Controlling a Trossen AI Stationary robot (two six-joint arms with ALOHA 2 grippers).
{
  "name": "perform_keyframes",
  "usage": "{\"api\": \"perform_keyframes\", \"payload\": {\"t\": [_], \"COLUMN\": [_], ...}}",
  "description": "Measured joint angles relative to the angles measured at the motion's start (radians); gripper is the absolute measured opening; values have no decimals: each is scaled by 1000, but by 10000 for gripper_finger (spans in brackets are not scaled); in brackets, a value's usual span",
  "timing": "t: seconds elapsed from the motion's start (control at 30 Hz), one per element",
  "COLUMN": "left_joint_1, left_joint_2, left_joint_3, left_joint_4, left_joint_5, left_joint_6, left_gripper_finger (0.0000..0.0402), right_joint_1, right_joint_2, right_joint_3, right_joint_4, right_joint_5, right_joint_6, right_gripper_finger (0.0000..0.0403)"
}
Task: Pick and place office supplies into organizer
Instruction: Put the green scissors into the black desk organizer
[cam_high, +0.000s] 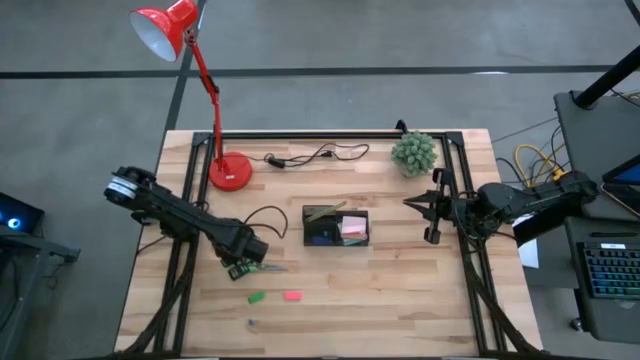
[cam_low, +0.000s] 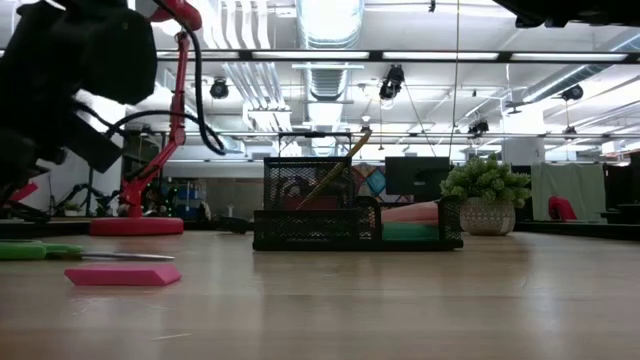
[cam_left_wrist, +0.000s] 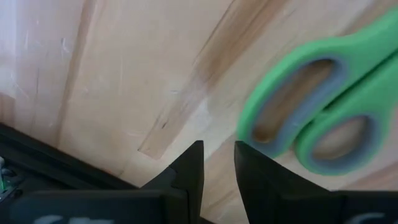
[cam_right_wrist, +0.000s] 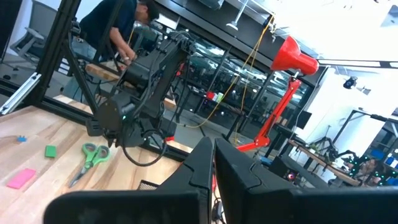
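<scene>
The green-handled scissors (cam_high: 262, 267) lie flat on the table, handles (cam_left_wrist: 323, 112) toward my left gripper (cam_high: 243, 264). My left gripper (cam_left_wrist: 219, 158) hangs low over the wood with a narrow gap between its fingers. The handles sit just beside one finger, not between the two. The black organizer (cam_high: 336, 226) stands mid-table and holds a yellow pencil (cam_high: 325, 211), a pink sticky-note pad (cam_high: 352, 226) and a teal item. A green piece (cam_high: 256, 297), a pink piece (cam_high: 292, 295) and a tiny blue piece (cam_high: 251, 322) lie toward the near edge. My right gripper (cam_right_wrist: 214, 152) waits shut at the table's right side.
A red lamp (cam_high: 229, 172) stands at the far left with a black cable (cam_high: 310, 155) beside it. A small green plant (cam_high: 414, 152) stands at the far right. Bare wood lies between the organizer and the near edge. A person shows in the room beyond the table (cam_right_wrist: 118, 28).
</scene>
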Motion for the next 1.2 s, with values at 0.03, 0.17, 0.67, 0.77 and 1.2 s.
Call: {"api": "perform_keyframes", "payload": {"t": [0.03, 0.17, 0.67, 0.77, 1.2], "left_joint_1": [0, 0, -1, -1, -137], "left_joint_2": [-10, -59, -72, -83, -114], "left_joint_3": [0, 0, -24, -21, 73], "left_joint_4": [0, 22, 137, 133, 214], "left_joint_5": [0, -3, -54, -15, -16], "left_joint_6": [0, -24, -29, -28, -105], "left_gripper_finger": [74, 74, 74, 74, 74], "right_joint_1": [0, 0, 0, 0, 0], "right_joint_2": [0, 0, 0, 0, 0], "right_joint_3": [0, 0, 0, 0, 0], "right_joint_4": [0, 0, 0, 0, 0], "right_joint_5": [0, 0, 0, 0, 0], "right_joint_6": [0, 0, 0, 0, 0], "right_gripper_finger": [8, 8, 8, 8, 8]}}
